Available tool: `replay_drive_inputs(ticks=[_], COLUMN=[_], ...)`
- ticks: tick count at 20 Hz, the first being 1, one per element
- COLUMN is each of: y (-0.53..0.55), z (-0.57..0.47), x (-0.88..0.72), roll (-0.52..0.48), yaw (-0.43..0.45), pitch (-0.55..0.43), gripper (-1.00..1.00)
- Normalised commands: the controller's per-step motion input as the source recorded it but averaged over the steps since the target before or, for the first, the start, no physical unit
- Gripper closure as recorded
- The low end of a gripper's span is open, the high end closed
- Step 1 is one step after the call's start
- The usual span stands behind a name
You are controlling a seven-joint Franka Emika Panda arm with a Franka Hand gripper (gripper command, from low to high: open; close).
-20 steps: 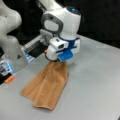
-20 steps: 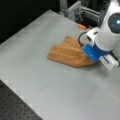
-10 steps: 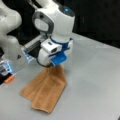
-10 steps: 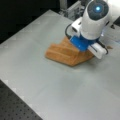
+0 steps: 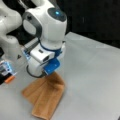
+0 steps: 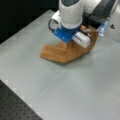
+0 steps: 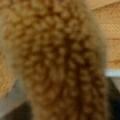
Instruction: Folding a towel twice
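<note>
Gripper [image 6: 83,37] clamped on towel [image 6: 62,51] edge, lifted w/ fold hanging below; rest lies flat toward a front view's left.

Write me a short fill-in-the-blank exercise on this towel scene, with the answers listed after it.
1. The cloth on the grey table is a tan ____.
2. The gripper hangs over the towel, lifting one ____ of it.
3. In the wrist view the towel's ribbed weave fills most of the ____.

Answers: towel; end; picture
</note>
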Motion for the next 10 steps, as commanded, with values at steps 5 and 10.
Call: replay_drive_inputs(ticks=[5,10], y=[-0.32,-0.13], z=[-0.15,-0.15], x=[0.39,0.27], roll=[0.036,0.033], yaw=[0.295,0.233], pitch=[0.102,0.025], gripper=[1.0,1.0])
